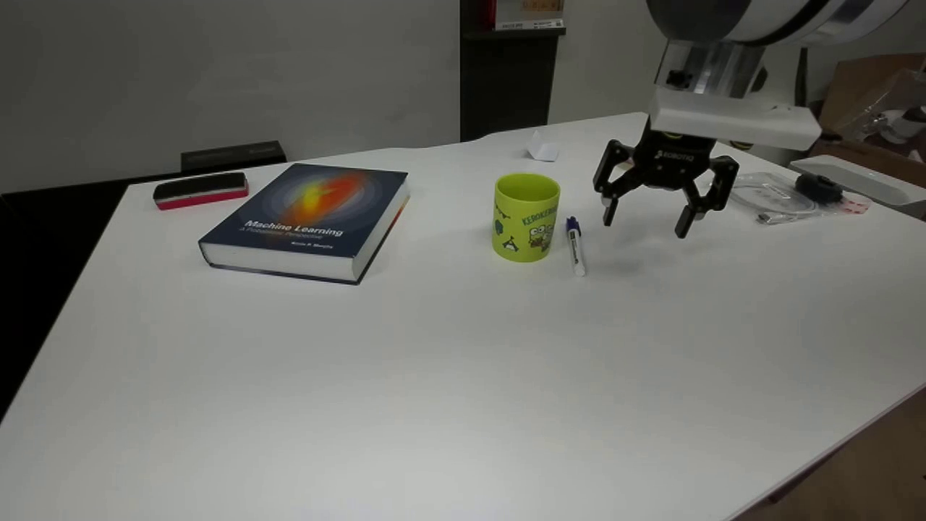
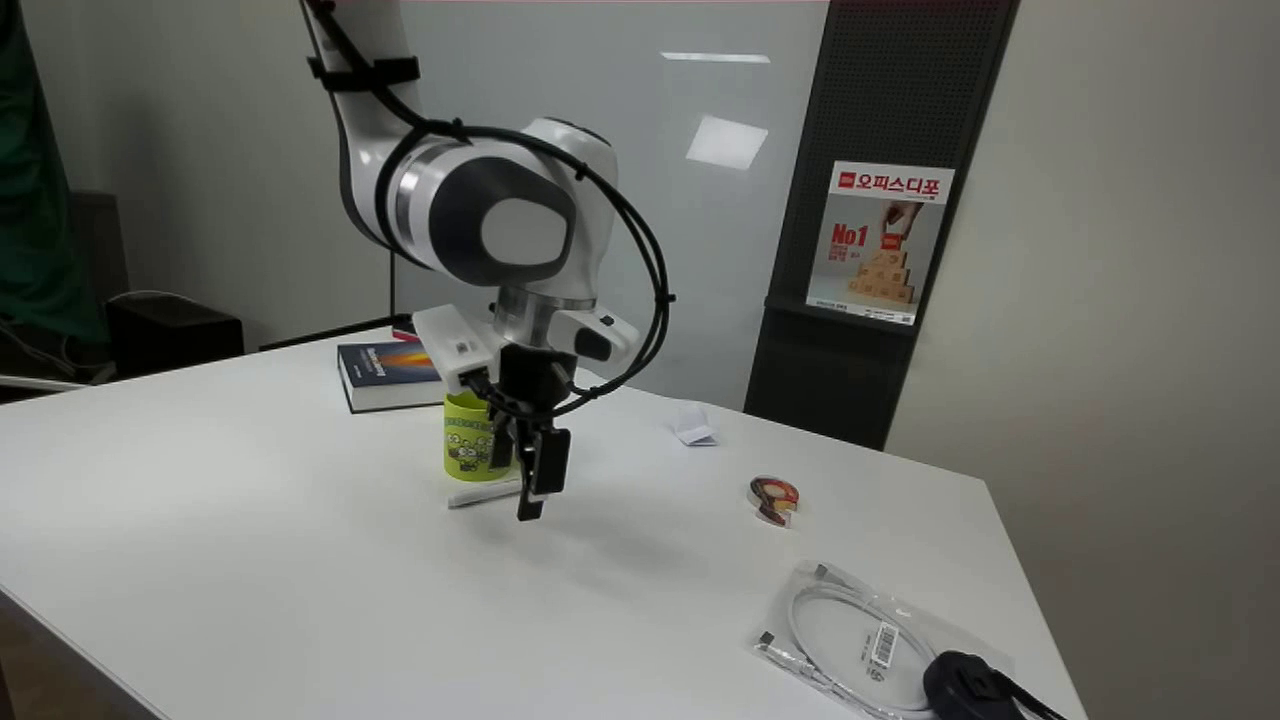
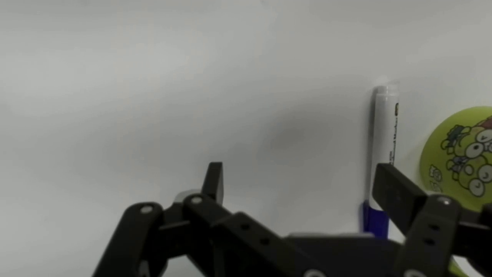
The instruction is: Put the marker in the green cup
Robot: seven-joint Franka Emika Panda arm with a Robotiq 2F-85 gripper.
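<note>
Marker (image 1: 576, 250): one; white body, blue-violet cap; lies flat on the bench (image 1: 434, 376), outside the green cup (image 1: 526, 217) and just beside it.
Green cup: one; stands upright, cartoon print on its side.
End effector (image 1: 644, 223): one; spread wide, jaws well apart, hanging above the bench near the marker.
Arm (image 2: 520, 230): one; in an exterior view it drops from the top edge, bends, and points its end down at the bench.
Book (image 1: 311, 217): one; thick, flat, "Machine Learning" on the cover, across the cup from the marker.
Red-and-black object (image 1: 201, 192): one; flat, near the book.
Folded paper (image 2: 693, 425): one; white, near the bench's edge.
Bagged cable (image 2: 884, 645): one; in clear plastic, a black object (image 2: 965, 688) overlapping it.
Poster (image 2: 880, 240): one; on a dark panel (image 2: 900, 90) behind the bench.
Hidden: in an exterior view, the fingers (image 2: 548, 465) cover one end of the marker and part of the cup, and the arm covers part of the book; in the wrist view, the end effector blocks the cap's tip.
Cut off: the cup, by the wrist view's edge; the black object, by an exterior view's lower edge.
Hard to make out: a small patterned item (image 2: 774, 500), one, on the bench.
</note>
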